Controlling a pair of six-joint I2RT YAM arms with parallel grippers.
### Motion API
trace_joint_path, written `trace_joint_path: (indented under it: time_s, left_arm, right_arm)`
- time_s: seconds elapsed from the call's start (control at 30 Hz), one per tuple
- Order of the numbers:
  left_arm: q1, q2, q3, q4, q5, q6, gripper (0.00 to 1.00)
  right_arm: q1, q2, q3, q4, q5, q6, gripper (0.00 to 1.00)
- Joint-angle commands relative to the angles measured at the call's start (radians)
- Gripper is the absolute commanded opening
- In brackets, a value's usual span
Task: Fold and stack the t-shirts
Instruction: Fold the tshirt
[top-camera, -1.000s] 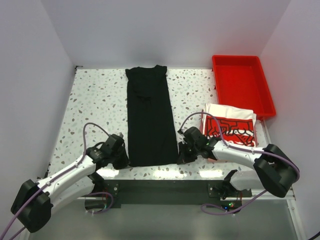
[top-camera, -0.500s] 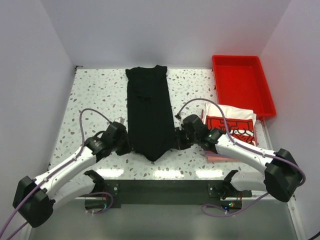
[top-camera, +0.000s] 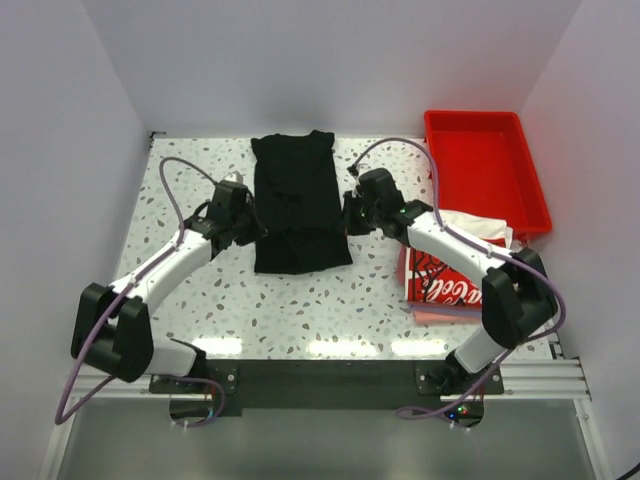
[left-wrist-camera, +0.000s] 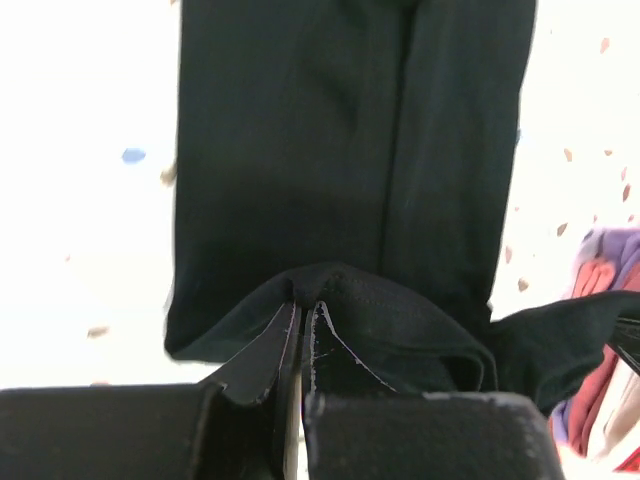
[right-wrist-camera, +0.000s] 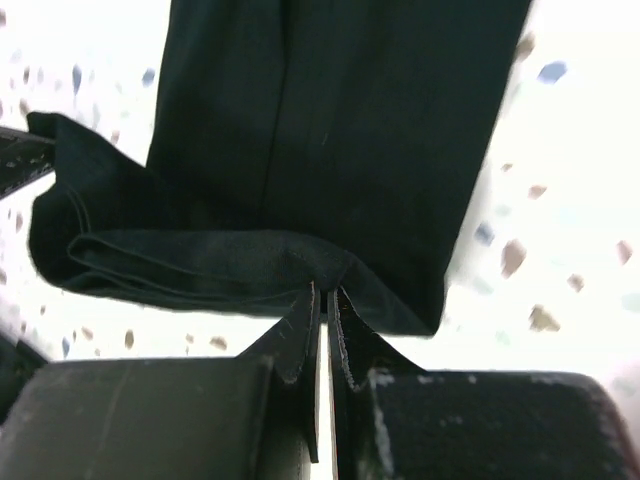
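The black t-shirt (top-camera: 297, 200) lies at the table's back middle, its near half lifted and doubled over toward the collar. My left gripper (top-camera: 252, 215) is shut on its hem corner at the left edge; the pinched cloth (left-wrist-camera: 330, 285) shows in the left wrist view. My right gripper (top-camera: 349, 212) is shut on the hem corner at the right edge, seen as cloth (right-wrist-camera: 325, 265) in the right wrist view. A white t-shirt with red-and-black print (top-camera: 445, 280) lies folded at the right, on a pinkish one (top-camera: 440, 315).
A red plastic tray (top-camera: 485, 170) stands at the back right, next to the folded shirts. The white walls close in the speckled table (top-camera: 190, 180) on three sides. Purple cables loop above both arms.
Both grippers have carried the black shirt's near hem from the table's front edge toward the back, folding the shirt roughly in half. The printed shirt is still partly covered by the right arm.
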Motion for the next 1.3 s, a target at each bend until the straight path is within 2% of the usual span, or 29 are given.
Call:
trace_joint_path:
  time_s: [0.0, 0.13, 0.3, 0.57, 1.13, 1.17, 1.2, 1.27]
  left_arm:
    - [0.022, 0.091, 0.123, 0.096, -0.004, 0.083, 0.00]
    - [0.060, 0.188, 0.194, 0.136, -0.001, 0.113, 0.00]
    - [0.088, 0.302, 0.319, 0.106, 0.004, 0.153, 0.00]
    - [0.137, 0.372, 0.378, 0.133, 0.007, 0.164, 0.00]
    - [0.166, 0.566, 0.490, 0.102, 0.061, 0.189, 0.00]
    - [0.165, 0.570, 0.493, 0.098, 0.061, 0.189, 0.01]
    - [0.166, 0.576, 0.493, 0.096, 0.061, 0.189, 0.10]
    - [0.168, 0.575, 0.495, 0.095, 0.070, 0.192, 0.21]
  right_arm:
    - [-0.040, 0.049, 0.127, 0.040, 0.004, -0.040, 0.00]
    - [-0.083, 0.159, 0.220, 0.026, -0.039, -0.061, 0.00]
    - [-0.114, 0.244, 0.319, 0.014, -0.080, -0.090, 0.00]
    - [-0.137, 0.374, 0.456, 0.004, -0.082, -0.136, 0.00]
    - [-0.170, 0.532, 0.556, -0.003, -0.099, -0.121, 0.00]
    - [-0.170, 0.543, 0.560, -0.003, -0.096, -0.121, 0.02]
    - [-0.172, 0.546, 0.562, -0.002, -0.094, -0.116, 0.07]
    - [-0.173, 0.560, 0.574, -0.008, -0.096, -0.113, 0.13]
